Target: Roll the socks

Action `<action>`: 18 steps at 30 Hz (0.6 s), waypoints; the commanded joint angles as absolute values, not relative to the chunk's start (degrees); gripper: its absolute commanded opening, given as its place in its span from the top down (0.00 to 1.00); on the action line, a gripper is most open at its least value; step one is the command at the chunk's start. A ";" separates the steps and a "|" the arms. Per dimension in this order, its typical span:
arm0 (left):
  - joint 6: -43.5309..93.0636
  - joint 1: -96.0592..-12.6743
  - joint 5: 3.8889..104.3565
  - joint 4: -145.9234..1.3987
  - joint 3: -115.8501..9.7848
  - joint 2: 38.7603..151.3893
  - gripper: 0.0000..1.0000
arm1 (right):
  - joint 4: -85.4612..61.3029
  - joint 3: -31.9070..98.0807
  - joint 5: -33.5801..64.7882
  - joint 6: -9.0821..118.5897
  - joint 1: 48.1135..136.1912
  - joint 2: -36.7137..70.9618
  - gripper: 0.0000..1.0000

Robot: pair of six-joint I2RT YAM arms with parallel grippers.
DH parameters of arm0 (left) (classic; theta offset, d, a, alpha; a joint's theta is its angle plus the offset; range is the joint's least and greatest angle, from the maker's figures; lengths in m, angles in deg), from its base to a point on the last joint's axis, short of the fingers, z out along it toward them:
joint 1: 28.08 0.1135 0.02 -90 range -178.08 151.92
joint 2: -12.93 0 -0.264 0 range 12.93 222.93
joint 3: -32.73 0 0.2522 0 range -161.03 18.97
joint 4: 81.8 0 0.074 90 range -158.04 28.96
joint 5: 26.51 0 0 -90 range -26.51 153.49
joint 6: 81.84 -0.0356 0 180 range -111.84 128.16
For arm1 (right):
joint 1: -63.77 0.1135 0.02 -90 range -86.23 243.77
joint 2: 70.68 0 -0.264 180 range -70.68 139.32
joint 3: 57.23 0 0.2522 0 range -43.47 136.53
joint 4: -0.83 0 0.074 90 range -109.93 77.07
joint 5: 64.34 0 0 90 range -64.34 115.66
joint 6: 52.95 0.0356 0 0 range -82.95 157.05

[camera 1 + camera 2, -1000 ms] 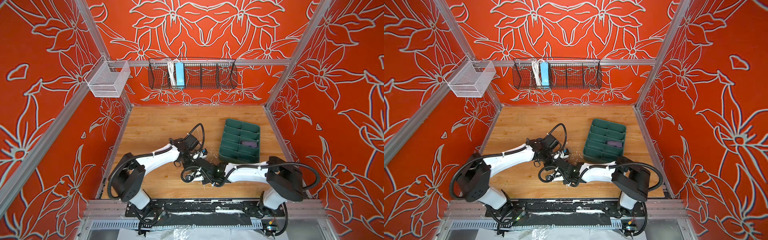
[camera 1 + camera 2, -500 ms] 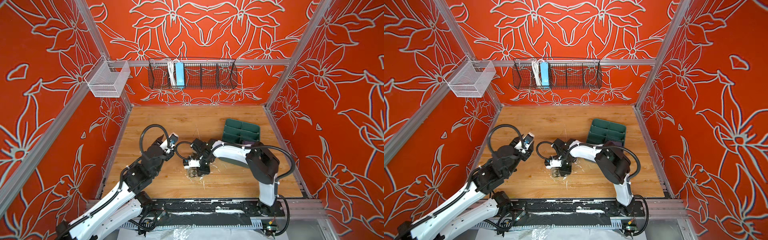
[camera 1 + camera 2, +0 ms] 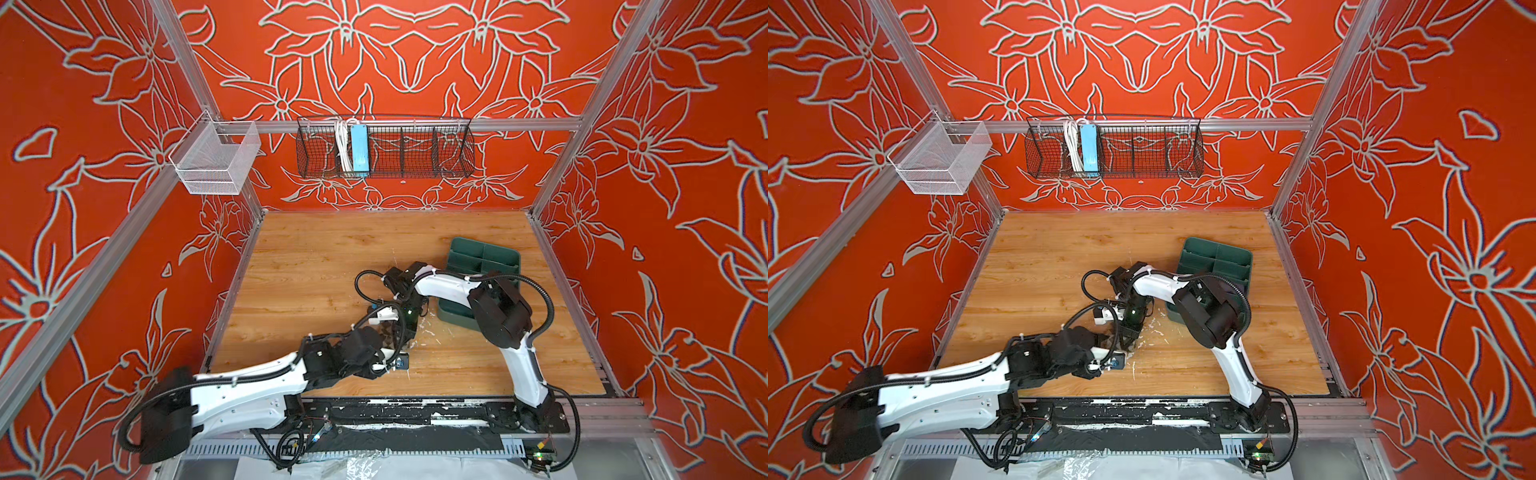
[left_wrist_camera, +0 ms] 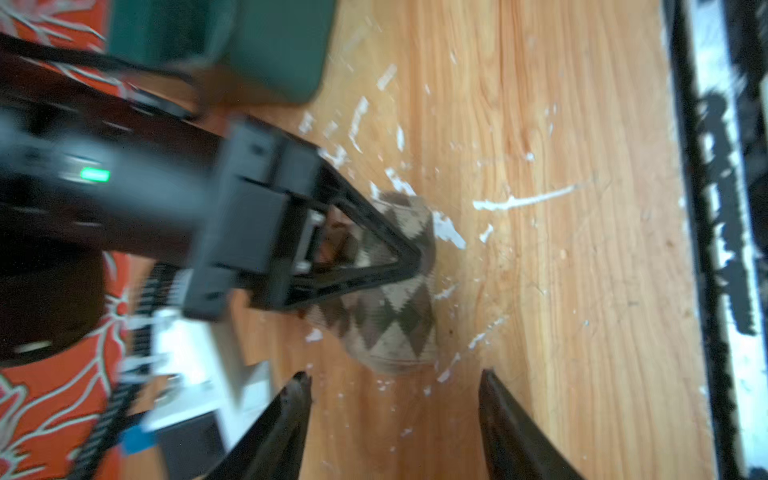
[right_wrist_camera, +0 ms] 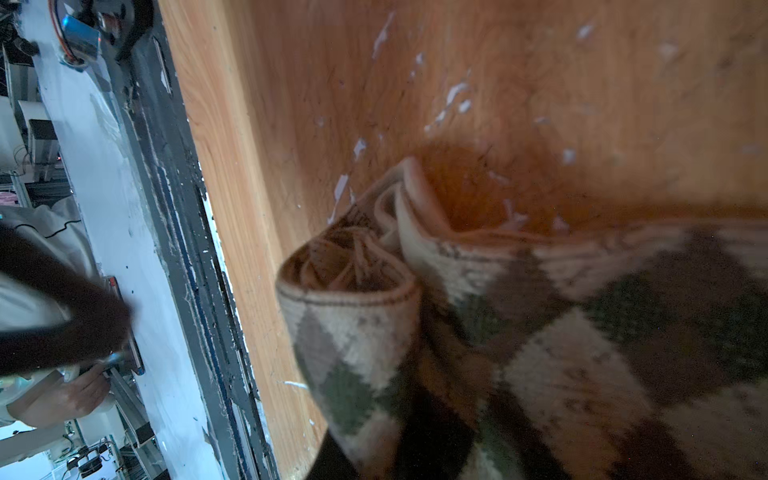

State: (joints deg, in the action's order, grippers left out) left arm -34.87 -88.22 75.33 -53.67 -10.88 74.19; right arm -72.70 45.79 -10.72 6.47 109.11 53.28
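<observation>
I'm working in a lab test booth: metal frame rails (image 3: 519, 124) hold red flower-print walls (image 3: 415, 50) round a wooden counter (image 3: 332, 266), a wire basket (image 3: 415, 149) hangs on the back rail, and past the front edge I see cluttered equipment benches (image 5: 37, 133)

Red walls (image 3: 415, 50) with white line-drawn flowers, aluminium frame rails (image 3: 519, 124), scuffed light wood floor (image 3: 324, 257), black wire basket (image 3: 415, 151) on back rail holding blue power strip (image 3: 359, 147), white mesh basket (image 3: 216, 164) at left corner

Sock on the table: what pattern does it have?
The sock is argyle: olive, brown and beige diamonds, clearest in the right wrist view.
</observation>
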 commanded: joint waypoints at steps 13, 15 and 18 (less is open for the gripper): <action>-29.02 -88.63 82.19 -66.58 -10.96 91.23 0.67 | -69.73 43.55 -3.44 5.42 109.02 53.70 1.00; -29.23 -88.63 81.07 -65.56 -10.99 91.83 0.85 | -69.15 42.39 -2.45 5.50 108.92 52.45 1.00; -29.02 -88.55 80.57 -64.44 -10.98 92.39 1.00 | -67.51 39.53 -0.68 5.92 108.51 49.51 1.00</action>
State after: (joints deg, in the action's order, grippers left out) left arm -29.66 -88.50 81.69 -65.87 -11.38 91.02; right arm -69.94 42.95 -8.98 6.40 109.11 50.49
